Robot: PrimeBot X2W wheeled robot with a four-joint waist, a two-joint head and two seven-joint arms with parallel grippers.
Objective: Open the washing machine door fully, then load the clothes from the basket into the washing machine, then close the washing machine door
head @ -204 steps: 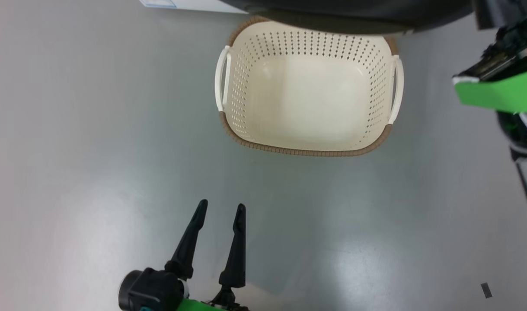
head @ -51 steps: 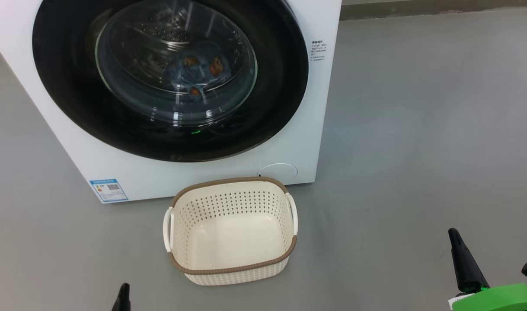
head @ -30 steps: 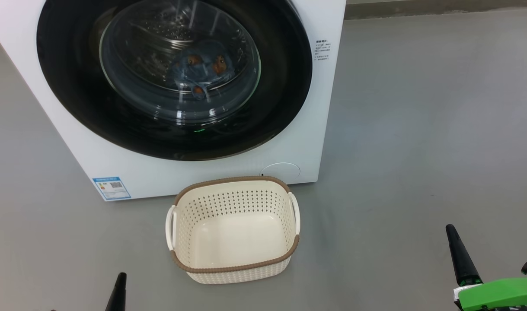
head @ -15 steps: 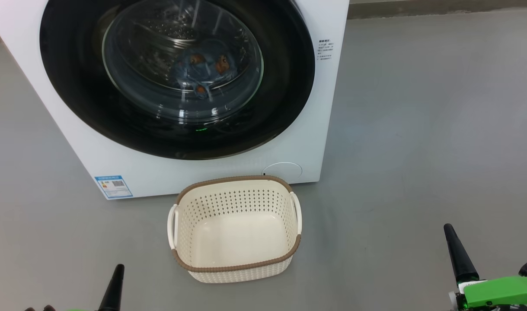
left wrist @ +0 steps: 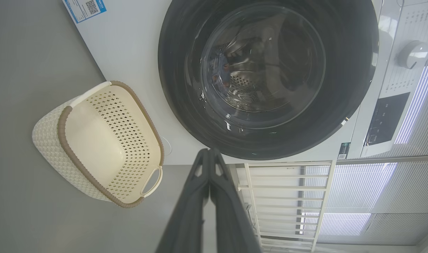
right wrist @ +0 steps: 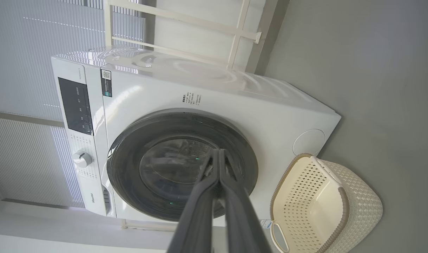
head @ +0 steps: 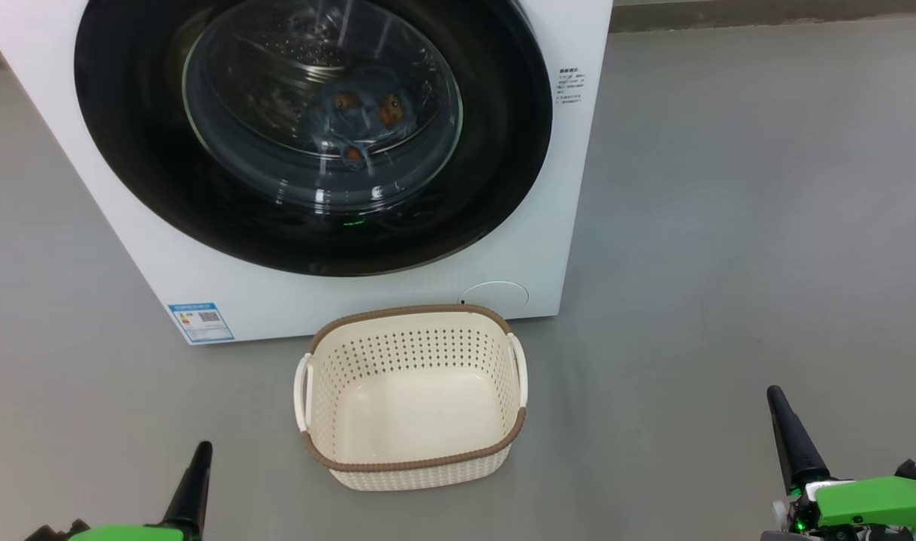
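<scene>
Closing step judged complete: the washing machine door (head: 315, 135) is seen flush against the washing machine (head: 352, 304), well ahead of both grippers. The clothes (head: 360, 120), blue with orange prints, are made out behind the glass, bunched in the drum. The basket (head: 420, 462) is found empty, ahead of and between the two grippers, just before the machine's foot. Left gripper (left wrist: 209, 151): fingers pressed together, nothing held. Right gripper (right wrist: 219, 151): likewise closed on nothing. Little is called for next; at most the door's seating could be checked by a push on its rim. Door glossy black, glass bowl reflective, no gap noted
</scene>
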